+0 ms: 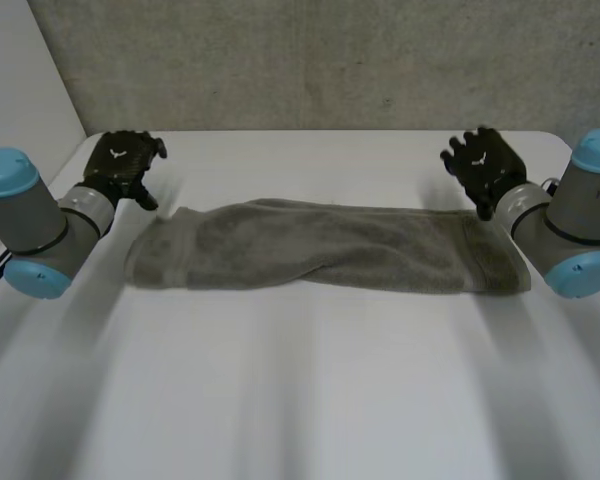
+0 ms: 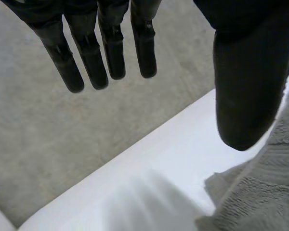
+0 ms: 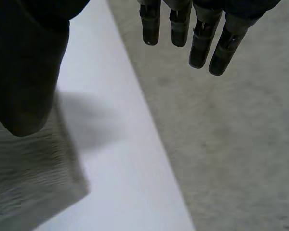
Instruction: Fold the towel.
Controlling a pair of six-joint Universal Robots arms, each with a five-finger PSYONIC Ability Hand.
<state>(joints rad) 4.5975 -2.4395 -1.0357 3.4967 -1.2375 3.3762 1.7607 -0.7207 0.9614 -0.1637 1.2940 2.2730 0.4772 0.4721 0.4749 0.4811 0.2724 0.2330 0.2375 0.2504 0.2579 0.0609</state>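
Note:
A grey-green towel (image 1: 325,246) lies across the white table (image 1: 300,400) as a long folded strip, its ends near both arms. My left hand (image 1: 125,165) hovers just behind the towel's left end, fingers (image 2: 111,53) straight and thumb apart, holding nothing; the towel's corner (image 2: 260,192) lies under the thumb. My right hand (image 1: 485,165) hovers behind the towel's right end, fingers (image 3: 197,41) straight and empty, with the towel's end (image 3: 29,178) under the thumb.
A grey speckled wall (image 1: 330,60) rises right behind the table's far edge. Wide bare tabletop stretches in front of the towel toward the camera.

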